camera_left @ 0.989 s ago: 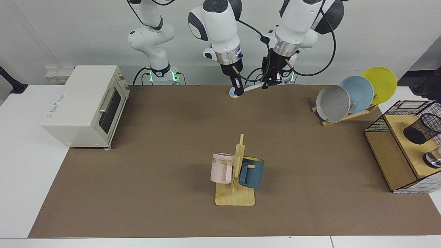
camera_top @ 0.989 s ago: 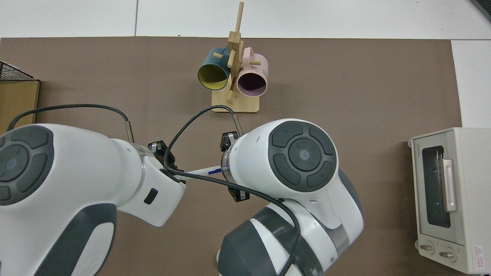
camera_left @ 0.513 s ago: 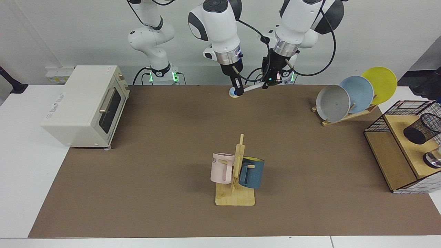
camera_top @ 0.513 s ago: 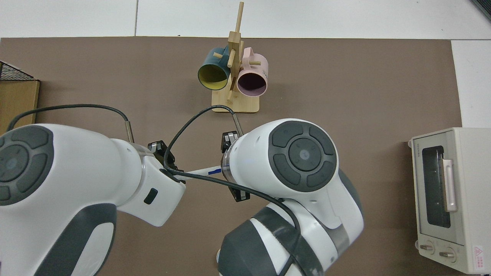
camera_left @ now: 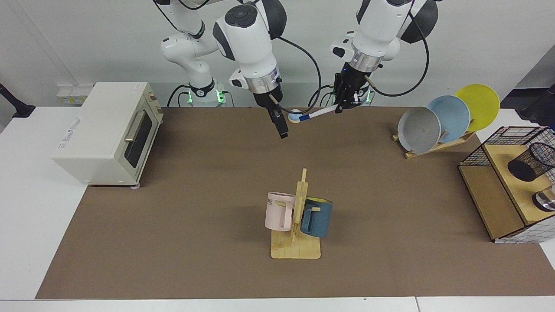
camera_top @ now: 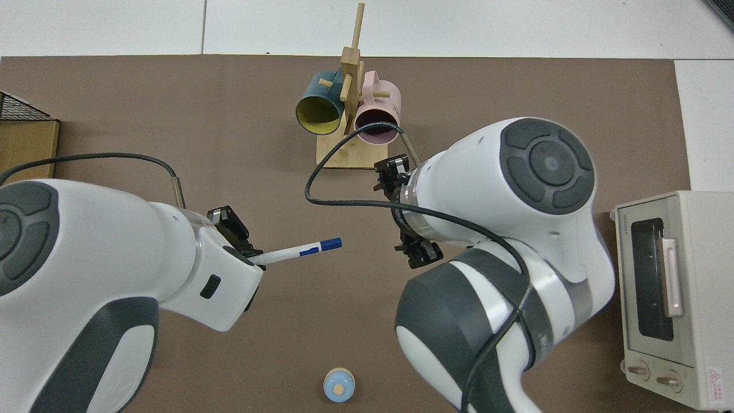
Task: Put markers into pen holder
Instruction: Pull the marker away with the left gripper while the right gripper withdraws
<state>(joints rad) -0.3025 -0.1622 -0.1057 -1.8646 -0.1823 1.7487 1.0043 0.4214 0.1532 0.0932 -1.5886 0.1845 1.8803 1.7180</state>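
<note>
My left gripper (camera_left: 340,108) clamped on marker (camera_top: 298,250), barrel jutting sideways toward my right gripper (camera_left: 282,130) | right: apart from marker, empty, opening unclear | pen holder (camera_left: 530,161) far off, on its side.

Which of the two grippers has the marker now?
The left gripper, at the facing view's right, grips the marker by one end; the right gripper hangs empty nearby.

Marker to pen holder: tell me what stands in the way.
Nothing visible blocks it. The left gripper holds the marker above the mat; the pen holder lies tipped on the wooden shelf. The plate rack sits near that path, low enough to pass over. The right gripper hangs aside.
</note>
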